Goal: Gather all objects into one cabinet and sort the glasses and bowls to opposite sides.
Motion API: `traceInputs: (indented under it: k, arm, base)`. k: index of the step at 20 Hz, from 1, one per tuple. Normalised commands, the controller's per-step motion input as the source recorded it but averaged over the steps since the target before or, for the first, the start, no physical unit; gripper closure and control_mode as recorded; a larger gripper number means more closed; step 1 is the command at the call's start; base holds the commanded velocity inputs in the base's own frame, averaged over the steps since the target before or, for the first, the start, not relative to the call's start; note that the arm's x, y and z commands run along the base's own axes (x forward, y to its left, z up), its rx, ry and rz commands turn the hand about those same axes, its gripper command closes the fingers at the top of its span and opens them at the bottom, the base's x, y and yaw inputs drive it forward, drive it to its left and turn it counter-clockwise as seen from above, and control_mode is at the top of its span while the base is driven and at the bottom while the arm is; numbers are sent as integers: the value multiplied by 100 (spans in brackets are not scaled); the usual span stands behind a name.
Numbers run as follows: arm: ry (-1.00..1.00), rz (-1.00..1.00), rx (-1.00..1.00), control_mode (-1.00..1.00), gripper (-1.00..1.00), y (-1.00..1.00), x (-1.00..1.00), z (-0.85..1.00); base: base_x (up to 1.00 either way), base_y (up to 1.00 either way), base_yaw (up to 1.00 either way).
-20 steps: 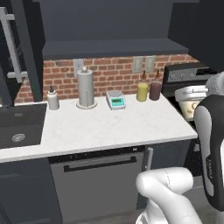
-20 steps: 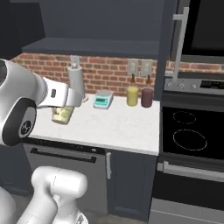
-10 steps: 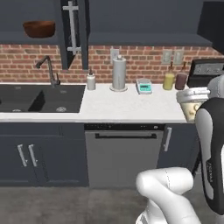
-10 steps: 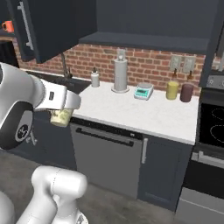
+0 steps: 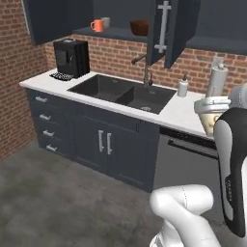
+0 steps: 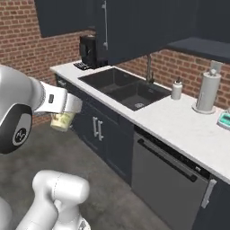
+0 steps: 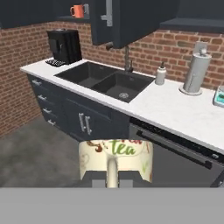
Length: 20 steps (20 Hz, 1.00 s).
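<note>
My gripper (image 6: 63, 111) is shut on the cream patterned mug (image 6: 61, 121), holding it in the air in front of the lower cabinets. The same mug (image 7: 116, 159) sits low in the hand view, handle toward the camera, and shows beside my arm as the mug (image 5: 211, 119). Up on the shelf of the dark wall cabinet (image 5: 126, 34) stand the orange mug (image 5: 96, 25), the grey-green cup (image 5: 105, 22) and the brown bowl (image 5: 139, 27). Its door (image 5: 166, 30) with the long bar handle stands swung out. The orange mug (image 7: 77, 11) also appears at the hand view's top.
A white counter (image 5: 179, 112) holds a black double sink (image 5: 123, 91) with faucet, a black coffee machine (image 5: 71, 58), a white soap bottle (image 5: 183, 87) and a paper towel holder (image 6: 206, 92). Below are drawers (image 5: 46, 118), cabinet doors and a dishwasher (image 6: 168, 177). Grey floor lies in front.
The whole picture has shifted: the base has turned left, from the stove end to the sink and coffee machine. The cream mug stays held in my gripper.
</note>
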Motion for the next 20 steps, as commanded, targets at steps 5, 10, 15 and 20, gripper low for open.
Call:
traceInputs:
  k: [5,10,15,20]
  arm:
    - [0,0,0,100,100,0,0,0]
    - [0,0,0,100,100,0,0,0]
    - [0,0,0,100,100,0,0,0]
    - [0,0,0,100,100,0,0,0]
  base:
    - [-4,14,81]
    - [0,16,75]
    - [16,11,59]
    - [57,19,42]
